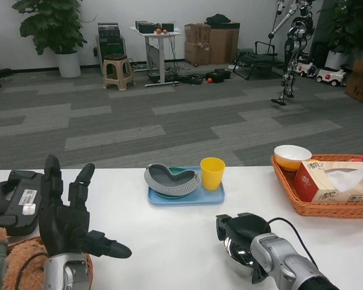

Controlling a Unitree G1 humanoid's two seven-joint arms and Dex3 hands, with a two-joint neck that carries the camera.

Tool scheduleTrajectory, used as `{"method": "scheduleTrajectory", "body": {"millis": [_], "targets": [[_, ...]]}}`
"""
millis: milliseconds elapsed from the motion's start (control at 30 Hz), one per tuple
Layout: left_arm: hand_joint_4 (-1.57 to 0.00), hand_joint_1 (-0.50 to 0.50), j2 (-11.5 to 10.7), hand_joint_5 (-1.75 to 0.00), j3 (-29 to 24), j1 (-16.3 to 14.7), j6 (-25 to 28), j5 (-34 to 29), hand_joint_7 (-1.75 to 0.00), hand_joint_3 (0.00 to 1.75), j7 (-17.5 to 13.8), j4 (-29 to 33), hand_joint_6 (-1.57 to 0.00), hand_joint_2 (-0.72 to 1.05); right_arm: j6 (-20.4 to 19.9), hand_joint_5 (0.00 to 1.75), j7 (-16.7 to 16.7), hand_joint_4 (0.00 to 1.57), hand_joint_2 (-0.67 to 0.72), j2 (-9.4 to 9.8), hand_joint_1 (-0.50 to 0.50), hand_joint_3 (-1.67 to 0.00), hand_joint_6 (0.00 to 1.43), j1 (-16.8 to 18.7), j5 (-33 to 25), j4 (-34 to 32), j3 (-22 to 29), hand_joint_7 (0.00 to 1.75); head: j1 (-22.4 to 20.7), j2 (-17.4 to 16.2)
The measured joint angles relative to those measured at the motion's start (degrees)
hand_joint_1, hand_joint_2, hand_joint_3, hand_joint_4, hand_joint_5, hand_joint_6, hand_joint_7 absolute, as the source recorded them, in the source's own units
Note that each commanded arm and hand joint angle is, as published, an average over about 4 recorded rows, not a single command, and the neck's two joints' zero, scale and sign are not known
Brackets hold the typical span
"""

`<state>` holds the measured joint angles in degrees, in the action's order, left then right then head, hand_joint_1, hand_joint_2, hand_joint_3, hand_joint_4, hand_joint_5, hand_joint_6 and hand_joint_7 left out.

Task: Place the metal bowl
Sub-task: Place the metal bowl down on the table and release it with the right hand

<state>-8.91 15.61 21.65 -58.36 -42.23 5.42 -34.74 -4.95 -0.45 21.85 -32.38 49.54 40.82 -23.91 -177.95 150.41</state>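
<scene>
Low over the white table (169, 235), the right hand (241, 234) curls around the shiny metal bowl (237, 252), apparently carrying it for placing, while the left hand (66, 217) waits upright, fingers spread and empty. Beyond, a blue tray (187, 195) with a yellow cup (212, 173) looks the likely destination.

metal bowl (239, 251): mostly covered by right hand (245, 232) | basket (308, 205): cut by right edge | brown basket (24, 254): cut at bottom-left

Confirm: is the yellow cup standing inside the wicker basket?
No. The yellow cup stands upright on the blue tray at mid-table, apart from the wicker basket on the right.
</scene>
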Motion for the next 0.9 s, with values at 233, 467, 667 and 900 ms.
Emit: {"method": "scheduleTrajectory", "body": {"millis": [233,467,667,900], "targets": [[-0.22,-0.5,0.01,-0.72,0.0,0.0,0.0,-0.02,-0.07,0.04,0.0,-0.14,0.0,-0.72,3.03,1.65,2.2,0.05,-0.41,-0.16,0.0,-1.49,0.01,-0.04,-2.65,0.13,-0.03,1.61,-0.6,0.45],[-0.22,-0.5,0.01,-0.72,0.0,0.01,0.0,-0.04,-0.07,0.0,0.0,-0.2,0.0,-0.72,6.34,1.55,4.62,0.0,-0.35,-0.16,-0.03,-1.51,0.0,-0.23,-4.59,0.14,-0.83,1.73,-0.61,-0.15],[-0.22,-0.5,0.01,-0.72,0.01,0.01,0.0,-0.04,-0.07,0.04,0.0,-0.21,0.0,-0.72,7.31,1.55,5.59,0.0,-0.32,-0.15,-0.04,-1.51,0.0,-0.5,-5.67,0.1,-1.2,1.75,-0.81,-0.33],[-0.22,-0.5,0.01,-0.72,0.02,0.01,0.0,-0.04,-0.07,0.0,0.0,-0.21,0.0,-0.72,9.56,1.55,6.43,0.0,0.0,-0.12,-0.12,-1.31,0.0,-0.6,-5.99,-1.31,-2.27,1.75,-0.77,-0.26]]}}
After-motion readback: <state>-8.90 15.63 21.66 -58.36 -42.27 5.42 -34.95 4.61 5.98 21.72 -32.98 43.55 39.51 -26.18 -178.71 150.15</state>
